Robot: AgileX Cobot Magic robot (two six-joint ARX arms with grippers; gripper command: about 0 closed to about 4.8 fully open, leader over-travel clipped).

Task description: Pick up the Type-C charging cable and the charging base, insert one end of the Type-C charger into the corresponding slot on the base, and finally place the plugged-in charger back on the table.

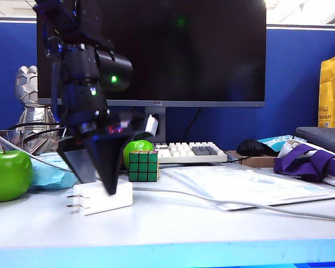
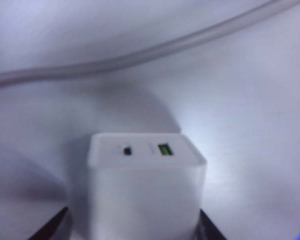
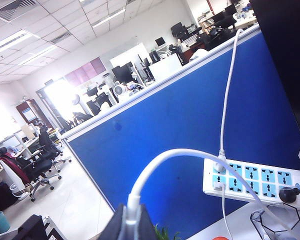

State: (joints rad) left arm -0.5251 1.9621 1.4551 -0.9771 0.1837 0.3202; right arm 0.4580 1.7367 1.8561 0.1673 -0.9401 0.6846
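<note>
Left gripper down at the near left of the desk, black fingers spread wide and pointing down over the charging base. Base lying flat on the desk, two metal prongs sticking out of its left end, white body between the dark finger tips. In the left wrist view, base filling the space between the two finger tips seen at the lower corners, one either side of the block; contact with the sides not clear. Front face showing a small dark port and a green-lined port beside it.

Type-C charging cable running across the desk from behind the base toward the right, passing over a clear plastic sleeve with papers; same cord curving on the desk beyond the base in the left wrist view.

Right gripper out of the exterior view, raised high, fingers closed on the white plug end of the cable, cord arching away from it toward a power strip against a blue partition.

Behind the base, a Rubik's cube, a green apple at far left, a keyboard under a monitor.
</note>
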